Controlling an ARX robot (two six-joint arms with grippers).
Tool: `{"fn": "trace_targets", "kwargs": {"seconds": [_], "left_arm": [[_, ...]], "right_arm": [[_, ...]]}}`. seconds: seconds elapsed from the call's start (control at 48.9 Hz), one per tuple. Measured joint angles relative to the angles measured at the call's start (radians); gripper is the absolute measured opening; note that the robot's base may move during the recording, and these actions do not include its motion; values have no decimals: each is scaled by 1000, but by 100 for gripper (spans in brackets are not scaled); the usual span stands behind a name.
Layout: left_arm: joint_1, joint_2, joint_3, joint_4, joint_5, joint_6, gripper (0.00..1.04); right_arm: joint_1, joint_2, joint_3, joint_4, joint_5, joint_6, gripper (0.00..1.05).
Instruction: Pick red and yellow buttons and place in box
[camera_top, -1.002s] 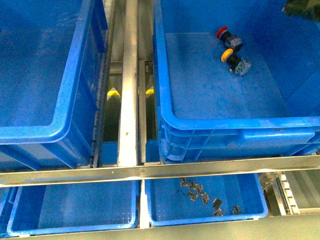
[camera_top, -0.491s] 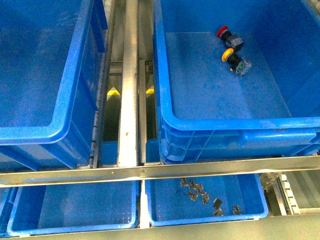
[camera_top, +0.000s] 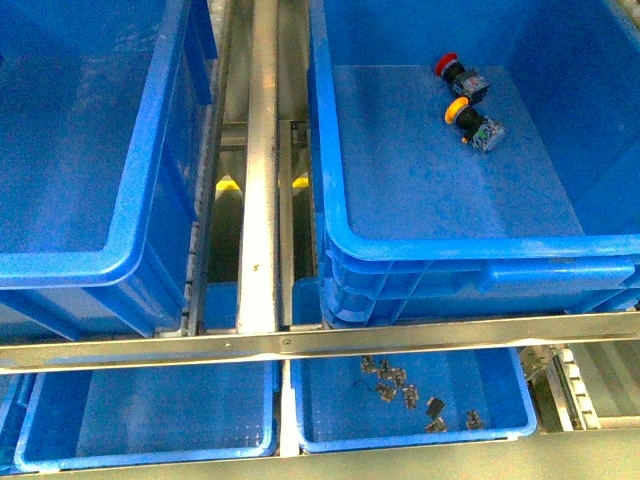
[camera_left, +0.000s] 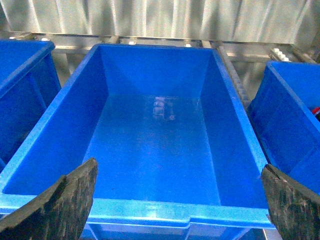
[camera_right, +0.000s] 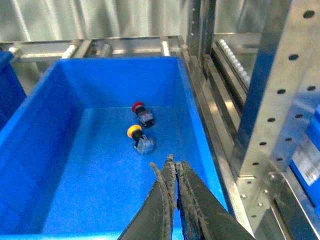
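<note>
The red button (camera_right: 138, 111) and yellow button (camera_right: 136, 136) are lying side by side on the box (camera_right: 30, 130) floor, just beyond the right fingers (camera_right: 173, 172), which are pressing together, holding nothing. The left fingers (camera_left: 65, 200) are spreading wide over another bin (camera_left: 150, 210). The front view, showing neither arm, alone is revealing small metal parts (camera_top: 400, 385) in a lower tray (camera_top: 510, 435).

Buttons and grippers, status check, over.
Left gripper open, empty, over an empty bin. Right gripper shut, empty. Red button and yellow button lie side by side on the box floor. Nothing obstructing.
</note>
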Motion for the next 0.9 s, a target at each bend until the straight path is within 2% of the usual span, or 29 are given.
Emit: {"fn": "trace_targets", "kwargs": {"seconds": [0.593, 0.899], "left_arm": [[0, 0, 0, 0, 1, 0, 97], [0, 0, 0, 0, 1, 0, 97]], "right_arm": [[-8, -356, -3, -333, -5, 0, 4], [-8, -451, -3, -427, -5, 0, 4]]}}
